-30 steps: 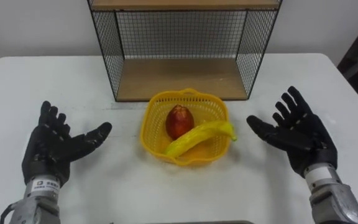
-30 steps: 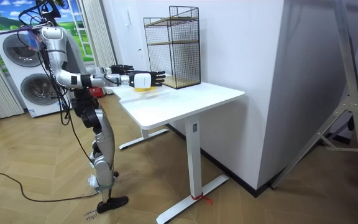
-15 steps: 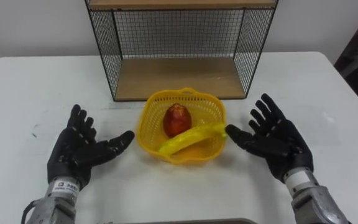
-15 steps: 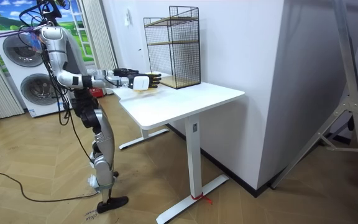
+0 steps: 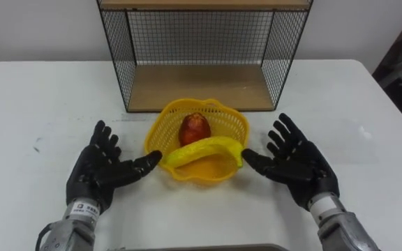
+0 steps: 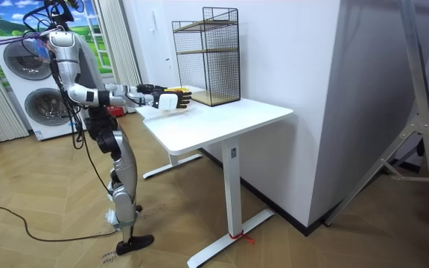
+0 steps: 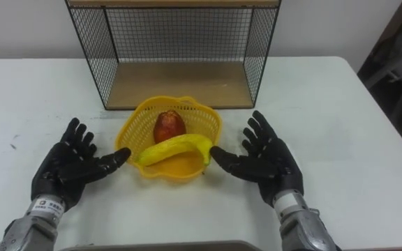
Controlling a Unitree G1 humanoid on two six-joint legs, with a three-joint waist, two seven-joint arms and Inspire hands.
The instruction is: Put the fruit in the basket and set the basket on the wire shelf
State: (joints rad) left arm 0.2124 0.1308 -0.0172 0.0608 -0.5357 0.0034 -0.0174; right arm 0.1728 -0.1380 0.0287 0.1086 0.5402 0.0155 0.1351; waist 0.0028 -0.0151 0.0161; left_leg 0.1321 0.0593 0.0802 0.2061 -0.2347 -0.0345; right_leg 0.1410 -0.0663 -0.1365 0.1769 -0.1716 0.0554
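White table (image 5: 368, 104), wire shelf (image 5: 201, 42) at its back edge against the wall. The shelf's lower bay had a wooden floor and faced me, open at the front. The basket (image 5: 158, 134), yellow, sat on the table just in front of that bay, its back rim near the shelf's front edge. Both fruits were already in it: apple (image 5: 195, 128) at the back, banana (image 5: 201, 149) lying across the front, one end over the right rim. In the room view I stood at the table end on the room view's left, arms stretched forward, washers (image 6: 22, 63) behind me.

My left hand (image 5: 100, 174) lay low by the basket's left side, palm turned inward, fingers straight and spread, thumb pointing at the basket's lower left wall. My right hand (image 5: 299, 167) mirrored it on the right, fingers spread, thumb reaching toward the banana's end. Neither hand held anything. The thumbs were just beside the basket, and I could not tell if they touched it.

A second ago both hands were well apart from the basket, out to the sides. Half a second ago they were closer. Now they flanked it tightly. The basket seemed slightly further to my left than before, and the fruit stayed inside.
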